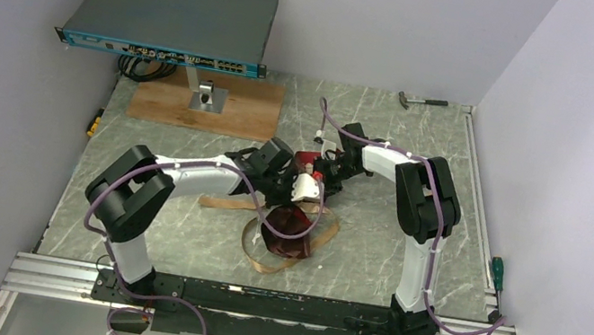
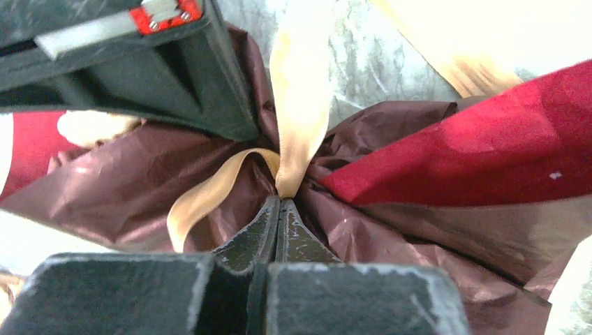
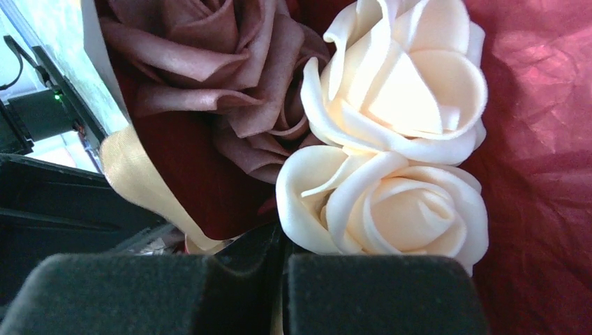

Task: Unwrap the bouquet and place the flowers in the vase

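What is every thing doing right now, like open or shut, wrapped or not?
bouquet: wrapped, dark red paper bunched at the neck.
ribbon: pinched at the neck, long ends trailing loose.
roses: inside the paper, none taken out.
left claw: shut on the ribbon.
right claw: shut beside the roses; what it pinches is unclear.

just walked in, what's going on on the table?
Both arms meet mid-table over the bouquet, which is wrapped in dark red paper. The left tool is shut on the tan ribbon right where it gathers the paper. The right tool is shut too, pressed close against the roses; whether it pinches anything is unclear. The roses sit inside the paper, and no vase can be made out in any view.
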`<act>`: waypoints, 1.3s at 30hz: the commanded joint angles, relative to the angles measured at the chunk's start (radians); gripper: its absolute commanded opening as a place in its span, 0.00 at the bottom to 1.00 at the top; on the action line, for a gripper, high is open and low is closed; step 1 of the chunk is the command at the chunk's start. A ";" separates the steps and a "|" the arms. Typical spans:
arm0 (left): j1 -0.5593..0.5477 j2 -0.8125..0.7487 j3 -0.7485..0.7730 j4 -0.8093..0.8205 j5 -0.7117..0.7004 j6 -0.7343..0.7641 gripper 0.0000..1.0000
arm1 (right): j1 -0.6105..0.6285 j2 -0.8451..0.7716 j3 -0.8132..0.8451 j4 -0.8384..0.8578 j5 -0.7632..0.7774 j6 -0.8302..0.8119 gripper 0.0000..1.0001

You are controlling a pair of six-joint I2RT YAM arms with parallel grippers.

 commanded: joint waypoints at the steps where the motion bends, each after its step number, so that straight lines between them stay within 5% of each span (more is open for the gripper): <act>1: 0.033 -0.103 -0.062 0.036 -0.084 -0.102 0.00 | 0.009 0.081 -0.038 0.006 0.298 -0.096 0.00; 23: 0.107 -0.242 -0.151 0.111 0.034 -0.007 0.01 | 0.009 0.071 -0.031 -0.001 0.301 -0.101 0.00; 30: 0.089 -0.157 -0.033 0.050 0.090 -0.004 0.33 | 0.011 0.071 -0.025 -0.002 0.292 -0.092 0.00; 39: 0.056 -0.131 -0.040 0.011 0.130 0.062 0.42 | 0.012 0.071 -0.024 -0.001 0.291 -0.088 0.00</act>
